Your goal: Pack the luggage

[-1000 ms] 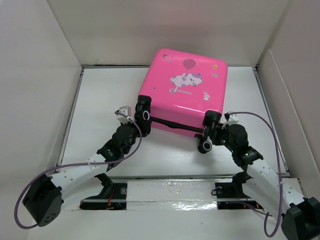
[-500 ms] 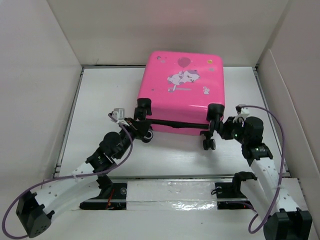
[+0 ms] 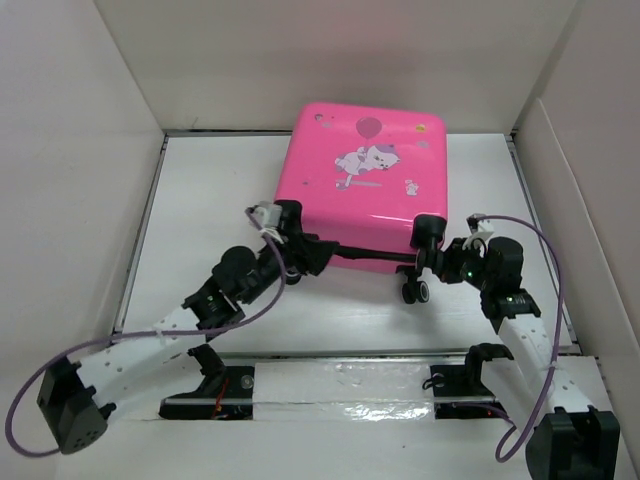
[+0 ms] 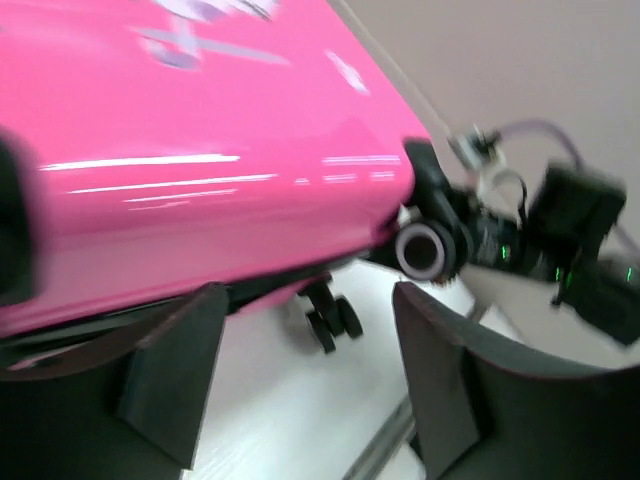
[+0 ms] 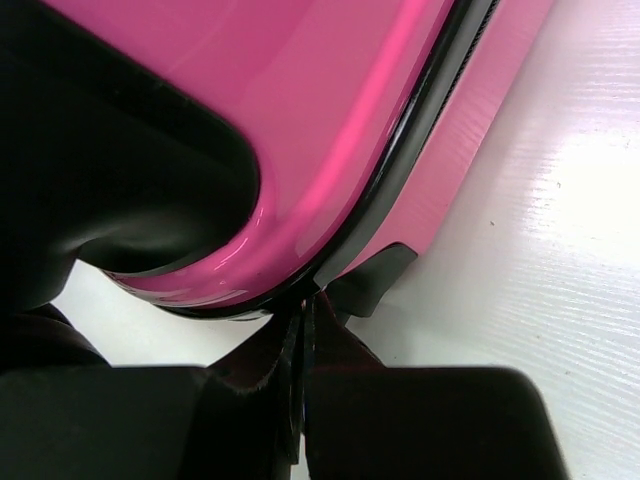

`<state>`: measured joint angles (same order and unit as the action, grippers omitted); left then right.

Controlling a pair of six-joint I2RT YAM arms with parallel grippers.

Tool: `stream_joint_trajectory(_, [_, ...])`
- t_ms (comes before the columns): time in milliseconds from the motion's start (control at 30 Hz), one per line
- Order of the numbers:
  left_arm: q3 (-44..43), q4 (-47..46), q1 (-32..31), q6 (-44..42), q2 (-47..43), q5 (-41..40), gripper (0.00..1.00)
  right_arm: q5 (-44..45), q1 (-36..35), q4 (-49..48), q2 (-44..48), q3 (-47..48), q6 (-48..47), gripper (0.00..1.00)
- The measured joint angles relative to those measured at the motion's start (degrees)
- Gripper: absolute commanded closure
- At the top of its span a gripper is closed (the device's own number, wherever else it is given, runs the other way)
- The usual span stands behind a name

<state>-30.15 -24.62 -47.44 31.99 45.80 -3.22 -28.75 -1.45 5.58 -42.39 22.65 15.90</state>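
Observation:
The hot-pink luggage (image 3: 365, 190) lies closed at the back middle of the table, its cartoon-printed shell facing up. A black zipper seam (image 3: 365, 256) runs along its near side, with black wheels (image 3: 413, 291) at the near right corner. My left gripper (image 3: 308, 256) stands open at the near left corner. In the left wrist view its fingers (image 4: 175, 370) are wide apart below the luggage (image 4: 200, 130) with nothing between them, and a wheel (image 4: 333, 320) shows beyond. My right gripper (image 3: 425, 262) is shut, with its tips (image 5: 308, 300) touching the zipper seam (image 5: 420, 130). Whether they pinch a pull is hidden.
White walls enclose the table: left wall (image 3: 70, 200), back wall (image 3: 330, 60), right panel (image 3: 590, 200). A taped rail (image 3: 340, 385) with both arm bases runs along the near edge. My right arm (image 4: 570, 230) shows in the left wrist view, close beside the luggage's corner.
The luggage swung square to the back wall during the first half second. My left gripper went from partly open to wider open and slid right along the near side. The right gripper stayed shut at the seam.

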Motion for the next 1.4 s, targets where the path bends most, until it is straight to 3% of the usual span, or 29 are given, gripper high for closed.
stream_joint_trajectory(200, [-13.66,0.2,-15.63,-6.8,19.63,2.12,0.33,-0.02,0.0,-0.07,0.48,-0.24,0.11,1.0])
stream_joint_trajectory(333, [-22.25,-0.07,-17.05,-8.85,33.2,6.12,0.35,0.13,0.0,0.39,1.53,-0.35,0.13,1.0])
stream_joint_trajectory(467, [-27.71,-0.04,-16.44,-9.42,42.95,9.27,0.29,0.44,-0.02,1.51,3.08,-0.44,0.11,1.0])
stream_joint_trajectory(733, [-34.16,-4.96,-15.43,-8.2,50.64,16.5,0.34,2.97,-1.79,-0.02,8.61,-4.07,1.68,1.0])
stream_joint_trajectory(1000, [-41.0,-5.29,-13.44,-6.75,54.36,17.42,0.36,20.76,-9.05,0.48,22.12,-8.81,4.09,1.0])
stream_joint_trajectory(1133, [-44.78,-6.6,-11.47,-3.37,57.29,18.05,0.37,26.47,-16.63,-1.07,26.73,-11.39,4.15,1.0])
stream_joint_trajectory(1400, [-46.73,-7.41,-10.78,-0.42,59.6,18.67,0.37,41.24,-30.64,-11.72,17.49,-13.29,3.3,1.0])
